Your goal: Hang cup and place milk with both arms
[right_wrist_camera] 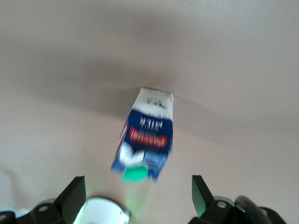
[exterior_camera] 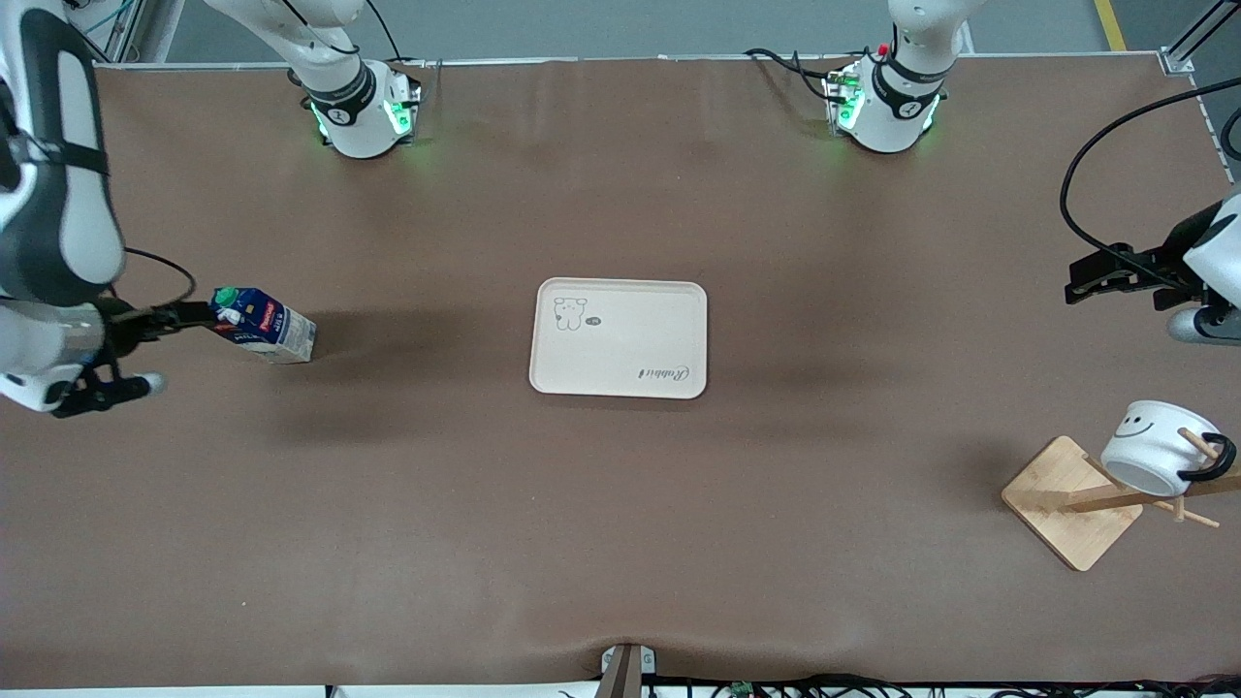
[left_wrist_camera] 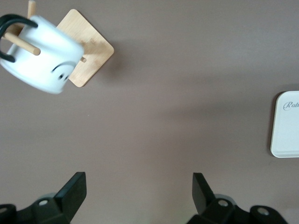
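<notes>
The cup (exterior_camera: 1156, 448) already hangs by its black handle on a peg of the wooden rack (exterior_camera: 1071, 501), which stands at the left arm's end of the worktop (exterior_camera: 620, 543), nearer the front camera than the tray. It tilts mouth-down with its smiley face outward, since the peg carries it by the handle alone. That half of the job looks finished.

The left hand (exterior_camera: 1081, 276) hovers over bare worktop near that end, well apart from the cup. Its fingers (left_wrist_camera: 74, 191) are spread wide with nothing between them, which fits an arm that has let go and now waits.

The milk (exterior_camera: 264, 327) is at the right arm's end, upright with its green cap toward the right hand (exterior_camera: 184, 314). Whether it rests on the worktop or is lifted I cannot tell. In the right wrist view the fingers (right_wrist_camera: 72, 193) stand wide apart on either side of the carton, not touching it, so it does not look gripped.

The cream tray (exterior_camera: 619, 337) lies at the middle of the worktop, holding nothing; it is probably where the milk belongs, so that step is not yet done.
</notes>
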Motion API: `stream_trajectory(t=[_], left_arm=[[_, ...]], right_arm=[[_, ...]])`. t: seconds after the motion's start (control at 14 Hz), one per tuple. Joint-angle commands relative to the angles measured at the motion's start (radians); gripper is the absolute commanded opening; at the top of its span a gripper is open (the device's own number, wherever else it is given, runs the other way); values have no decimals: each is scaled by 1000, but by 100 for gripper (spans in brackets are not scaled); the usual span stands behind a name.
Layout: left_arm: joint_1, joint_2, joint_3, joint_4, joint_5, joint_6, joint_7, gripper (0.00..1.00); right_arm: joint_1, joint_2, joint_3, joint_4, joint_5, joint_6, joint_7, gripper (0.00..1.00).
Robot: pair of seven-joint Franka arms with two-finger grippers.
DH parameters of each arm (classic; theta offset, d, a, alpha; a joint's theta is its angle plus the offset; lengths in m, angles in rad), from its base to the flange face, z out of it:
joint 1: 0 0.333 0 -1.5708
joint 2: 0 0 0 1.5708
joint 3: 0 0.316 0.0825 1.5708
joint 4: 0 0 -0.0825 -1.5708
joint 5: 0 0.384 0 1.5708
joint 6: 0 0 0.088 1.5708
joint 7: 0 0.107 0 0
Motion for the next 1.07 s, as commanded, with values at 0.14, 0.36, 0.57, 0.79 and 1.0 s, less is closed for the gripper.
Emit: stream_trajectory(t=[0.14, 0.36, 0.57, 0.79, 1.0], left_arm=[[-16, -38, -2, 4, 8, -12, 2, 100], [-182, -76, 148, -2, 7, -12, -3, 100], [-322, -109, 291, -15, 1, -50, -1, 100], [-424, -159, 387, -62, -11, -49, -6, 100], [-509, -205, 472, -114, -40, -42, -20, 100]], right_arm=[[24, 3, 3, 322, -18, -167, 172, 100], [61, -42, 5, 321, -1, -219, 387, 100], [64, -62, 3, 331, 17, -213, 398, 100], [82, -132, 6, 311, 51, -198, 409, 100], [40, -274, -12, 71, 140, -95, 404, 100]])
